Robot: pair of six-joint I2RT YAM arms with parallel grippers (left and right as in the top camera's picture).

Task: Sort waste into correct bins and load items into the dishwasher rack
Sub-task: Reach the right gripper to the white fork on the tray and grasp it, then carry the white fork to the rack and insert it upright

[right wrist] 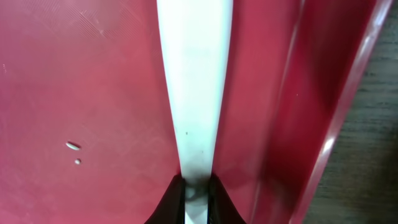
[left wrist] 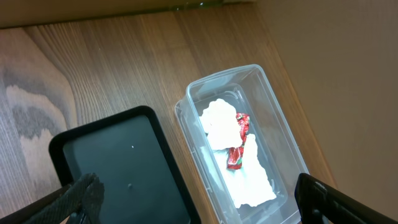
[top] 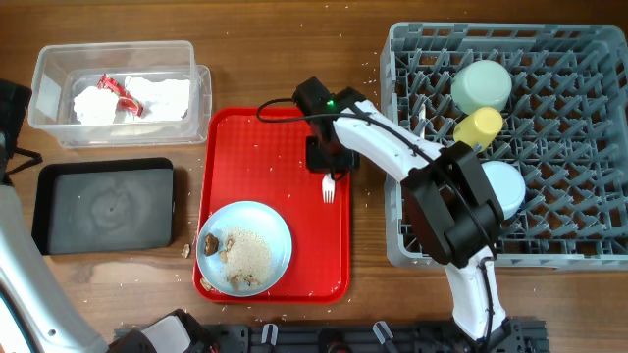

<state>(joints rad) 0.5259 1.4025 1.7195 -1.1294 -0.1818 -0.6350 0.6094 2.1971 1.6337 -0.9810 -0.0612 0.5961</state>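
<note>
Right jaws pinch the handle of the white plastic fork point(right wrist: 193, 93). The right gripper point(right wrist: 196, 190) sits low over the bright red plastic tray point(top: 245, 137), with the fork beside the tray's right rim. Left jaws are spread wide. The left gripper point(left wrist: 196, 196) hangs above the shallow black rectangular tray point(left wrist: 146, 115) and the clear plastic rectangular tub point(left wrist: 277, 106), which holds crumpled white napkins point(left wrist: 217, 118) and a red-and-white wrapper point(left wrist: 239, 143).

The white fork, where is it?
Overhead, the white fork is on the red tray, by the edge nearest the dishwasher rack, its handle pinched by the right gripper.
</note>
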